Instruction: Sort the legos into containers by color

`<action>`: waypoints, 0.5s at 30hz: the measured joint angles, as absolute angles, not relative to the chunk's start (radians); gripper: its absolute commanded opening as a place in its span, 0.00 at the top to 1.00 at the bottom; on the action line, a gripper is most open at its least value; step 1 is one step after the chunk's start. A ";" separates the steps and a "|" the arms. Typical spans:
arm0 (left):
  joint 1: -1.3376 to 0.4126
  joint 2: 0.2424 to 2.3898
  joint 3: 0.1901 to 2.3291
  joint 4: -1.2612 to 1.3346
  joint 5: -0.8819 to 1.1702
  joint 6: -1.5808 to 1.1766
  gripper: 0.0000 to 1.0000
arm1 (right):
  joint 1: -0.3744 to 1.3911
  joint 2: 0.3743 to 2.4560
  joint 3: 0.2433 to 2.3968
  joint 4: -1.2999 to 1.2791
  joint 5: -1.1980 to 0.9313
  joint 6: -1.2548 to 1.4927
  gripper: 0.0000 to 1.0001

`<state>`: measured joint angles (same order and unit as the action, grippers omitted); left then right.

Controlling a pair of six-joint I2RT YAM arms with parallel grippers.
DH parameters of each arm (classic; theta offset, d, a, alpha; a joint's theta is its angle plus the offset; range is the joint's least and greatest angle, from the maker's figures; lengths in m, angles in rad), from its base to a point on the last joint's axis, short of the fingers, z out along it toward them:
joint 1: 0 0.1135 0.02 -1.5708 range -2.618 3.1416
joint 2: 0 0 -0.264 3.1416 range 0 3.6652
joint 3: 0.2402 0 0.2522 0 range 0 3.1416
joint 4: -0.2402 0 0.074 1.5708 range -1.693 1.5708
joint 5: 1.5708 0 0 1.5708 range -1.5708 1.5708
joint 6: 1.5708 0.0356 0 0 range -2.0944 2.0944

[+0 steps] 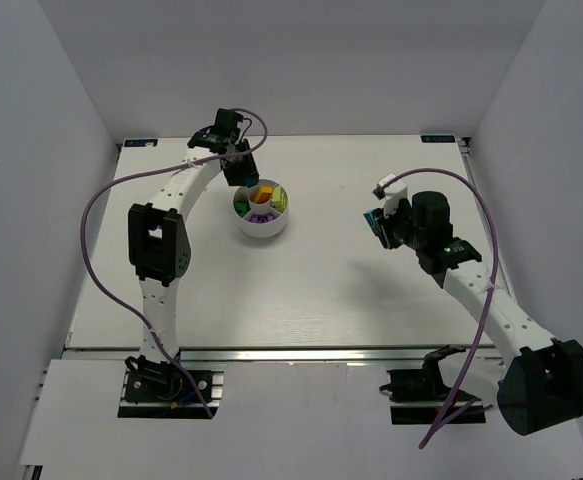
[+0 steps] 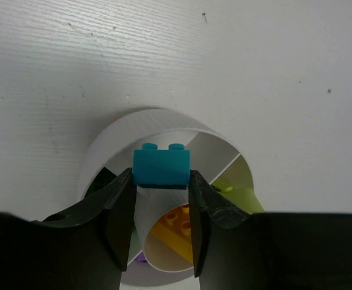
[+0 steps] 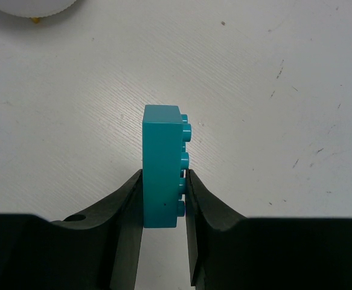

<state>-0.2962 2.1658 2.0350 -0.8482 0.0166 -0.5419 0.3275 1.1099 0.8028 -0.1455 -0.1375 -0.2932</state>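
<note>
Two grips: left pincer (image 2: 161, 182) on short brick (image 2: 161, 164) over half-hidden dish (image 2: 112, 145), right pincer (image 3: 163, 199) on long brick (image 3: 162, 145).

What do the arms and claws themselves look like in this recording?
The left arm and right arm are white links with bulky black joint housings. A purple cable loops along each. The left claw and right claw have matte black fingers tapering toward the tips. No legible markings.
</note>
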 measured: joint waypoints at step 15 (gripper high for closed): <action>-0.296 2.167 2.010 -0.837 0.069 -0.513 0.62 | 0.327 1.110 0.803 -0.146 -0.138 -0.295 1.00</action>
